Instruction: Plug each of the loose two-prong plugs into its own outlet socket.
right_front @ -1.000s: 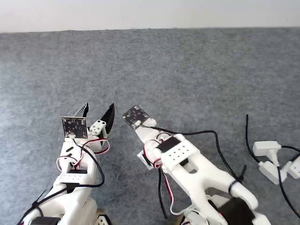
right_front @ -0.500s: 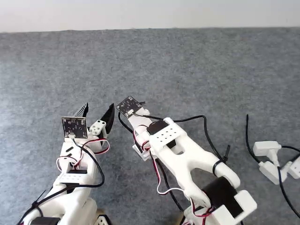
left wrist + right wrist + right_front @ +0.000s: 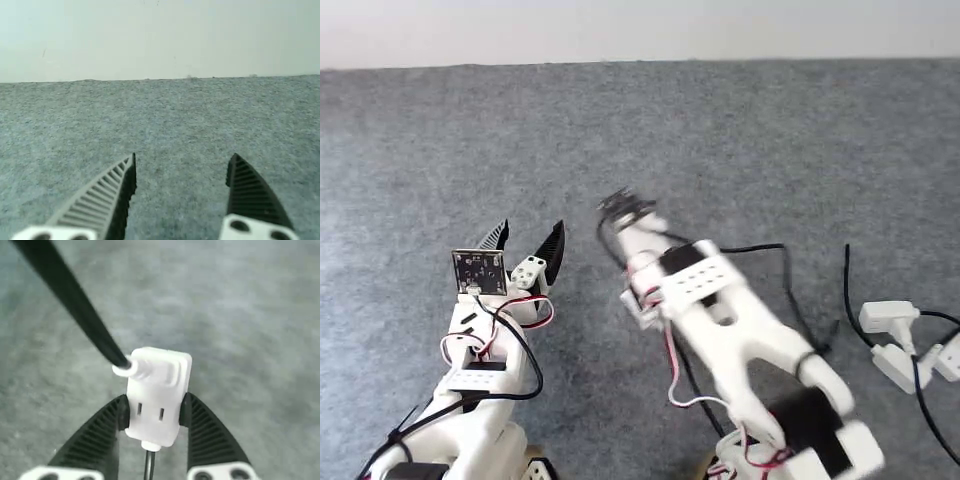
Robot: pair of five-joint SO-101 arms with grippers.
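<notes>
The right gripper [image 3: 155, 404] is clamped on a white socket [image 3: 157, 385], one black ribbed finger [image 3: 107, 432] pressed to each of its side faces. The socket's face with two narrow slots is turned toward the wrist camera. A black cable [image 3: 75, 305] leaves the socket's far end through a white collar and runs off slantwise. Below the socket lies grey mat [image 3: 260, 320]; whether the socket touches it cannot be told.

In the high view the right gripper [image 3: 620, 208] sits near the middle of the mat [image 3: 770, 150], ahead of its white arm [image 3: 720, 310], with the cable [image 3: 790, 290] looping back along the arm's left side.

The left gripper [image 3: 530, 232] is beside it on the left, well apart from the socket, fingers spread wide with nothing between them. Its own wrist view shows the two black tips apart [image 3: 182, 165] over bare mat.

At the mat's right edge, well away from both grippers, lie three white connectors [image 3: 890, 318] close together, each on a black cable [image 3: 847, 290]; which are plugs and which sockets cannot be told.
</notes>
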